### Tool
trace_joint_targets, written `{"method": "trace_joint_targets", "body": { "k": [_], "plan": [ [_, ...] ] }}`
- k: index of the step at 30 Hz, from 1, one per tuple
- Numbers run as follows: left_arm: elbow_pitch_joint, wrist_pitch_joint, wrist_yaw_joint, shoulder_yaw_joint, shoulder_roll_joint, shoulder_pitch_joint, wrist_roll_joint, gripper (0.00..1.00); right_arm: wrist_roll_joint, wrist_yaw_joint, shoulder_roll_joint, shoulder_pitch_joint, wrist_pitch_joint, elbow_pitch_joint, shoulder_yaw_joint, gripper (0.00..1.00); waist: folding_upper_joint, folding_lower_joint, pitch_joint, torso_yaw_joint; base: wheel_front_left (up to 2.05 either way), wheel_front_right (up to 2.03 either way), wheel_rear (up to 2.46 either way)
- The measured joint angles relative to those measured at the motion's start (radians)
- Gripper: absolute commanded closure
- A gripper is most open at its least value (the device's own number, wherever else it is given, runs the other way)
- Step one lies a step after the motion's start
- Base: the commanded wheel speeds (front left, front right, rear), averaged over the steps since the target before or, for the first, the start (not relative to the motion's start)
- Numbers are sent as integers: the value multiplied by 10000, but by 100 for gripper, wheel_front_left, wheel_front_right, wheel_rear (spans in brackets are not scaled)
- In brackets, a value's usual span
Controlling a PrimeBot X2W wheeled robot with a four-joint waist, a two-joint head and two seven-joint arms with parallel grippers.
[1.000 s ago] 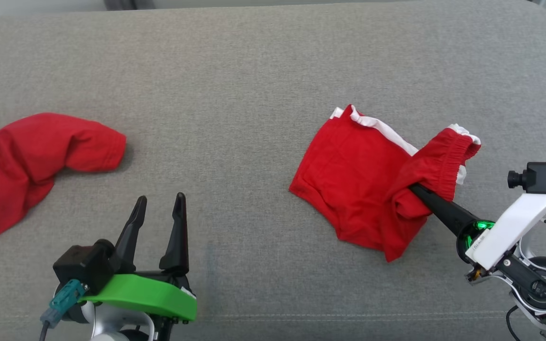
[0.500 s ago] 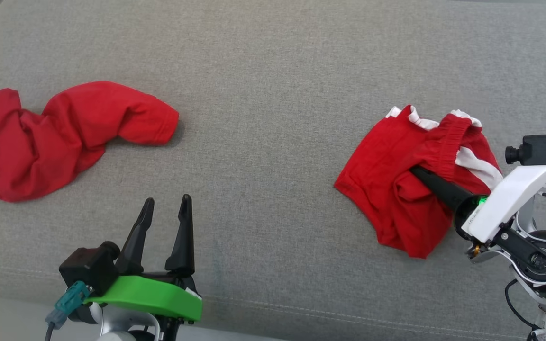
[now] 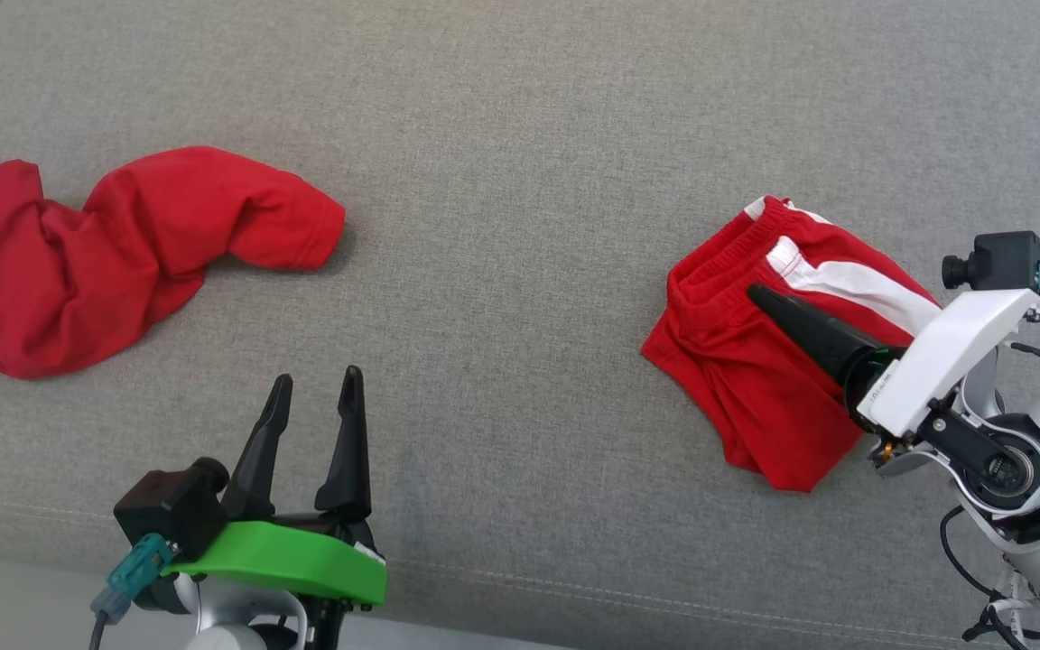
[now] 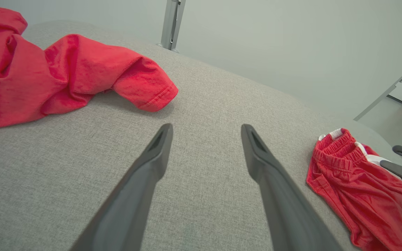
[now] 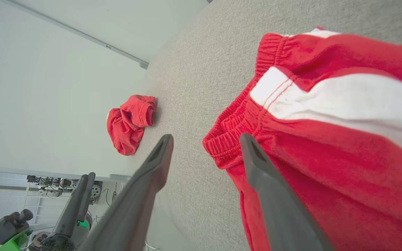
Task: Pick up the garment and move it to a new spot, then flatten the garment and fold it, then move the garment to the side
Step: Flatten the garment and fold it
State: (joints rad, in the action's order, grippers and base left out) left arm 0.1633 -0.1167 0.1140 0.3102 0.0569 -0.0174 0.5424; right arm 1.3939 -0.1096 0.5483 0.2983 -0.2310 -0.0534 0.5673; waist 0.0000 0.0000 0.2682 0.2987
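- Now that the right gripper (image 5: 205,137) has let go, its jaws stand wide; a second ago they were pinched shut on the shorts (image 3: 755,397).
- Freed, the shorts lie loose on the grey cushion (image 3: 520,135), well to the right of the left gripper (image 3: 317,377), white stripe up. One of the right gripper's fingers (image 5: 274,195) hangs over their edge; contact cannot be told.
- Jaws of the left gripper stand wide, holding nothing.
- Crumpled, the shirt (image 3: 123,253) lies beyond and left of the left gripper, apart from it.
- With both grippers free, gripping the shorts again by the waistband looks like the next step; flattening and folding are not begun.
- Nothing serves as a container; both clothes lie straight on the cushion.
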Motion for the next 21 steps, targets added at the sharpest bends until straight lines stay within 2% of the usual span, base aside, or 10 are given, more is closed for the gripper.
{"method": "trace_joint_targets", "body": {
  "k": [12, 17, 21],
  "plan": [
    [-226, -144, 0, -13, -21, 181, 2, 0, -537, -69, -424, 685, 489, 447, -199, 0, 0, 0, -48, -146, 0, 0, 0],
    [-290, -221, 0, -107, -21, 179, -2, 0, -713, -52, -918, 802, 1294, 552, -437, 0, 0, 0, -185, -306, 0, 0, 0],
    [-284, -244, 0, -194, 19, 174, -17, 0, -1463, 79, -930, 779, 2080, 407, -431, 0, 0, 0, -345, -501, 0, 0, 0]
  ]
}}
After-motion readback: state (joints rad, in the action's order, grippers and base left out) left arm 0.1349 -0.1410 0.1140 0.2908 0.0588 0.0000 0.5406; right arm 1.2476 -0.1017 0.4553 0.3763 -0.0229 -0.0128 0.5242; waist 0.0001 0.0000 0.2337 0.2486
